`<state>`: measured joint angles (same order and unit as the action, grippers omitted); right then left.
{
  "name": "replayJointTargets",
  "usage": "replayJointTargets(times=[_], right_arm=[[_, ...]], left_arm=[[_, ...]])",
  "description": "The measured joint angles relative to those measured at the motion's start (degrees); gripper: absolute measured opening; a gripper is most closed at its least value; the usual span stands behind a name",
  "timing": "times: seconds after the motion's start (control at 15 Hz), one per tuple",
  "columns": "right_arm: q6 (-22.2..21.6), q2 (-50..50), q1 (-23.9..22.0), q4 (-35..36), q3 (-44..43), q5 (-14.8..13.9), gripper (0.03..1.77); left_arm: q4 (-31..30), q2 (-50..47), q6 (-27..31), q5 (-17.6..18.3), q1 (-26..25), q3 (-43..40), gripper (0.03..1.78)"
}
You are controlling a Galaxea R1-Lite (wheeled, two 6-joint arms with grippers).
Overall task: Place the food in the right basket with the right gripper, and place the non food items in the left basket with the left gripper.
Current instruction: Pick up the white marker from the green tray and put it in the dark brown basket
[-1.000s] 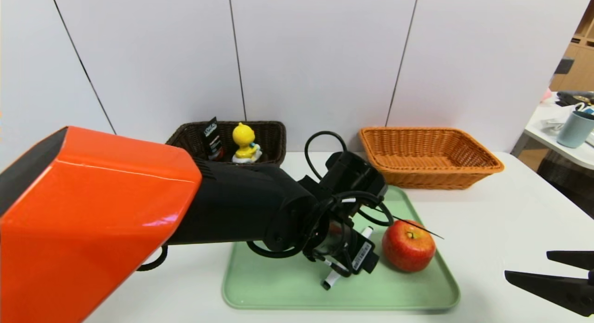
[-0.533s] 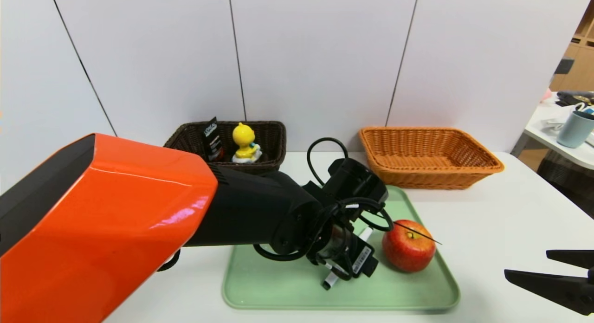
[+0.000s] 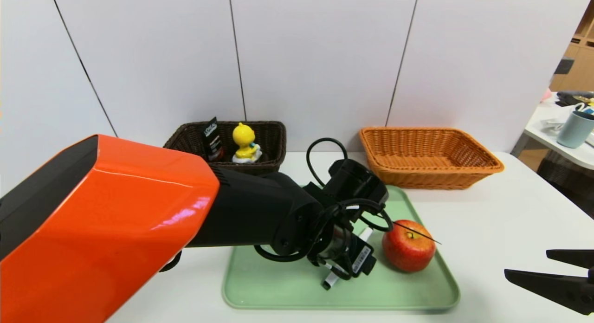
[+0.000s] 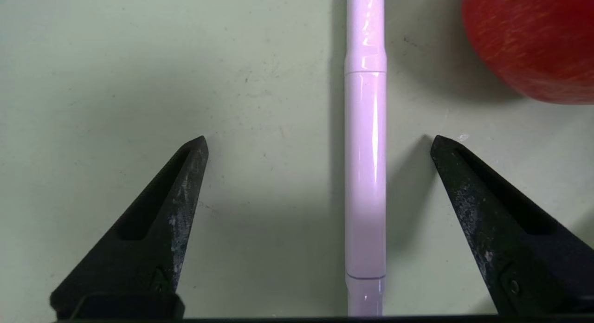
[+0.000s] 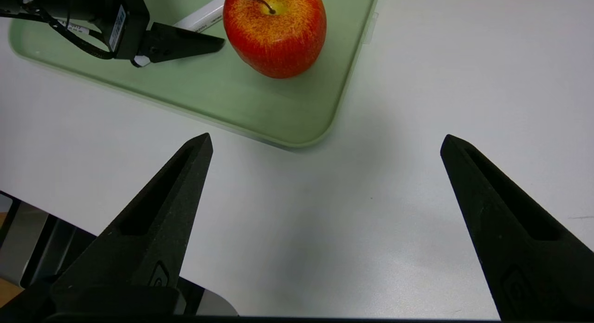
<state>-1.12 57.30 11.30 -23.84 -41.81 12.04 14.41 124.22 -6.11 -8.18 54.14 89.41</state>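
A white marker (image 4: 365, 165) lies on the green tray (image 3: 278, 286). My left gripper (image 4: 319, 142) is down over it, open, one finger on each side, neither touching it. In the head view the wrist hides most of the marker (image 3: 330, 281). The red apple (image 3: 408, 245) sits on the tray just right of that wrist. The dark brown left basket (image 3: 274, 137) holds a yellow duck toy (image 3: 244, 142) and a dark tube (image 3: 213, 139). The orange right basket (image 3: 427, 158) stands at the back right. My right gripper (image 3: 526, 263) hovers open over the table, right of the tray.
The left arm's big orange shell (image 3: 106, 221) fills the near left of the head view. Bare white table (image 5: 394, 128) lies between the tray and my right gripper. A side table with a blue cup (image 3: 574, 128) stands at far right.
The left arm shifted a little to the right and its wrist sank slightly toward the marker, then held almost still. The right arm and the apple have not moved.
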Motion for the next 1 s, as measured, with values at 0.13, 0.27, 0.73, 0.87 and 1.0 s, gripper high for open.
replayJointTargets(times=[0.13, 0.27, 0.73, 0.87, 1.0], right_arm=[[-0.04, 0.0, 0.0, -0.02, -0.02, 0.0, 1.7], [0.0, -0.02, 0.02, -0.02, -0.02, -0.01, 1.7], [-0.04, -0.13, 0.02, -0.02, -0.18, -0.12, 1.7], [-0.09, -0.13, 0.02, -0.05, -0.2, -0.11, 1.7], [-0.09, -0.16, -0.04, 0.0, -0.2, -0.09, 1.7]], left_arm=[[0.2, -0.13, -0.01, 0.06, 0.0, 0.0, 1.28], [0.26, -0.27, -0.04, 0.17, -0.01, -0.1, 1.02], [0.24, -0.51, -0.06, 0.35, 0.77, -0.74, 0.16], [0.33, -0.66, -0.09, 0.35, 0.88, -0.74, 0.16], [0.48, -1.54, -0.04, 0.35, 0.88, -0.77, 0.16]])
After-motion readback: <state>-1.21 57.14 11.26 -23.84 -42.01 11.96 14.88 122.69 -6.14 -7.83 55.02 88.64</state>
